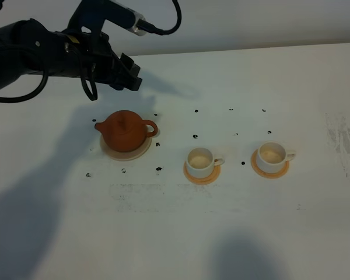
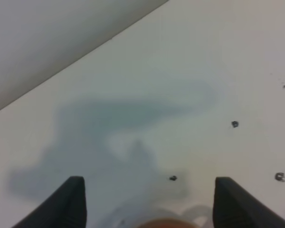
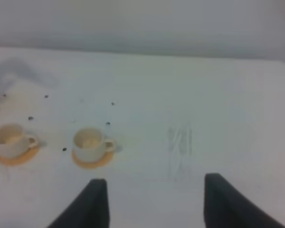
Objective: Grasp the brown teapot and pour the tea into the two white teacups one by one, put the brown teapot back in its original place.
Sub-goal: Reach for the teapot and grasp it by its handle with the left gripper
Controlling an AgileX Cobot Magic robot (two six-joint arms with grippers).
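The brown teapot (image 1: pixel 125 130) stands upright with its lid on, on the pale cream saucer (image 1: pixel 141 153) at the table's left. Two white teacups stand to its right, each on an orange coaster: the nearer cup (image 1: pixel 200 161) and the farther cup (image 1: pixel 273 154). Both also show in the right wrist view (image 3: pixel 12 139) (image 3: pixel 91 143). My left gripper (image 1: pixel 130 73) is open and empty, raised behind the teapot; in its wrist view (image 2: pixel 149 202) only a sliver of the teapot (image 2: pixel 164 223) shows between the fingers. My right gripper (image 3: pixel 154 202) is open and empty, away from the cups.
Small black marks dot the white table around the teapot and cups (image 1: pixel 195 136). A scuffed patch (image 1: pixel 341 140) lies at the far right. The table's back edge meets a pale wall behind my left arm (image 1: pixel 41 52).
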